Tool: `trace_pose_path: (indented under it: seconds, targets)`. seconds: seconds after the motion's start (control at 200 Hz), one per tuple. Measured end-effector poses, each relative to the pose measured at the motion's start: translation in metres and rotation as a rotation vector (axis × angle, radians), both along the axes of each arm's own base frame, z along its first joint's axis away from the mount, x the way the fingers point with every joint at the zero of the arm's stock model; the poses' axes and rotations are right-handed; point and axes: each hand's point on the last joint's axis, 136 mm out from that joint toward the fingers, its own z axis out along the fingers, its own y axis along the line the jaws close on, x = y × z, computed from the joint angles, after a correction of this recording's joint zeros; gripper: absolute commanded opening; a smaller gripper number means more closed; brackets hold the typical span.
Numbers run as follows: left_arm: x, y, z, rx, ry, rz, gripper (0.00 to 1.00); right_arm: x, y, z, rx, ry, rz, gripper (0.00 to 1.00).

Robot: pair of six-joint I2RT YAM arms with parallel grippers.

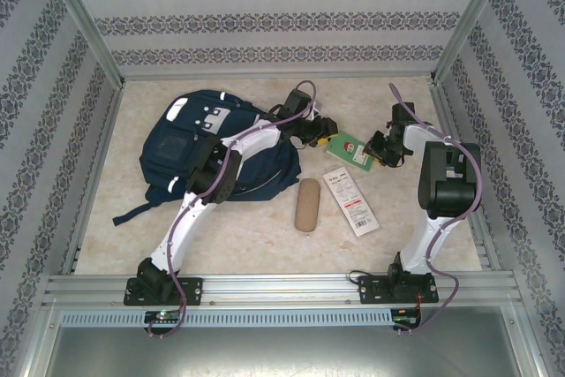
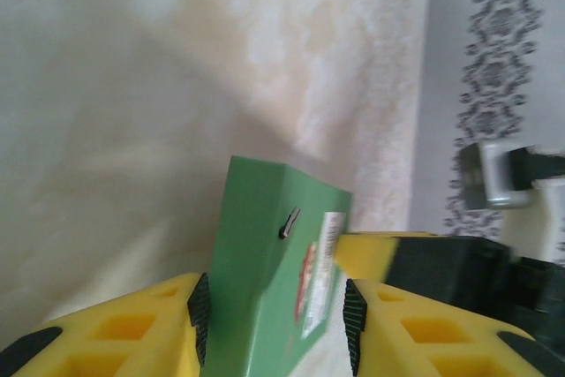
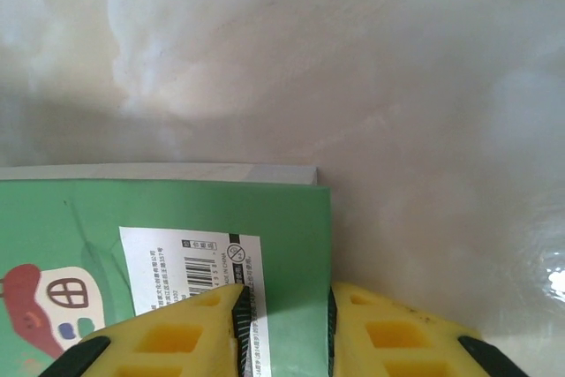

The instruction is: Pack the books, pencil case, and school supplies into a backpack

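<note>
"The large navy blue fabric backpack with thin white stripes, where is it?"

"Lying at the far left of the pale marbled bench, with the left arm reaching across it."

"And nearer?"

"A tan-brown oblong pencil case with rounded ends lies just off the backpack's near right corner. Beside that is a long white packet with red print."

"The small flat green item?"

"Beyond the packet, between both grippers. It lies labelled face up, its left end just in front of the open jaws of the left gripper. The right gripper has narrowly parted jaws at its labelled face; I cannot tell whether they grip."
</note>
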Motion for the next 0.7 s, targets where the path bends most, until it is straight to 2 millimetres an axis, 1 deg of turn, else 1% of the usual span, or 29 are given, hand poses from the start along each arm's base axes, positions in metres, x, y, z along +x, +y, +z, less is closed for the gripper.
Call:
trace_pose_path:
  seconds: [0.105, 0.265, 0.325, 0.49, 0.574, 0.699]
  targets:
    - [0.003, -0.002, 0.014, -0.058, -0.014, -0.001, 0.44, 0.000, -0.001, 0.000, -0.003, 0.000, -0.003, 0.28]
    - [0.006, -0.007, 0.027, -0.163, -0.021, 0.015, 0.44, 0.001, -0.001, 0.001, -0.004, -0.001, -0.007, 0.29]
    - [0.007, -0.007, 0.027, -0.188, -0.022, 0.025, 0.46, 0.001, -0.001, 0.001, -0.006, -0.001, -0.008, 0.29]
    - [0.006, -0.002, 0.020, -0.191, -0.033, 0.049, 0.47, 0.001, -0.001, 0.001, -0.006, -0.002, -0.008, 0.29]
    - [0.007, -0.001, 0.019, -0.210, -0.036, 0.069, 0.48, 0.001, -0.001, 0.001, -0.006, -0.002, -0.008, 0.29]
    - [0.011, -0.001, 0.021, -0.250, 0.003, 0.127, 0.47, 0.002, -0.001, 0.001, -0.004, -0.002, -0.011, 0.30]
